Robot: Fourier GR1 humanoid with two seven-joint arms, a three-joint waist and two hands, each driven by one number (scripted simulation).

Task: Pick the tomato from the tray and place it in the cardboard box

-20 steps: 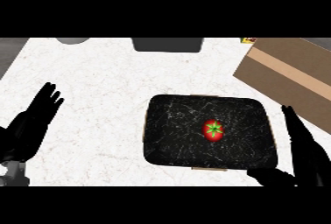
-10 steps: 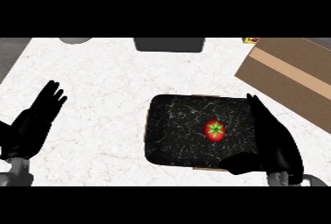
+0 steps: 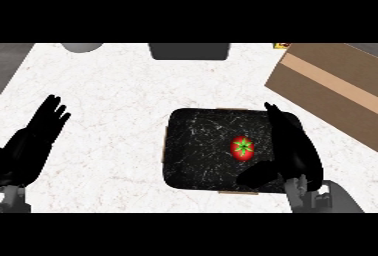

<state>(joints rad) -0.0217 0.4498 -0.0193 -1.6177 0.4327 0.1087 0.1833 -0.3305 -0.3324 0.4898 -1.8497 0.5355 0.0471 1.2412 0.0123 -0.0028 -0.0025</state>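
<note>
Approach phase of the pick: the right hand (image 3: pixel 289 150) lies over the right side of the black tray (image 3: pixel 193 150), fingers straight and thumb spread below, just beside the tomato (image 3: pixel 243 148) but not yet closed on it. The tomato sits right of centre on the tray, its green stem up; the cardboard box (image 3: pixel 332 85) stands at the counter's upper right, apart from the tray. The likely next move is to curl fingers and thumb round the tomato; the left hand (image 3: pixel 33 142) rests open at the left edge.

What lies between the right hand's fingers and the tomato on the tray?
Nothing: in the head view only bare dark tray separates the open right hand from the tomato.
</note>
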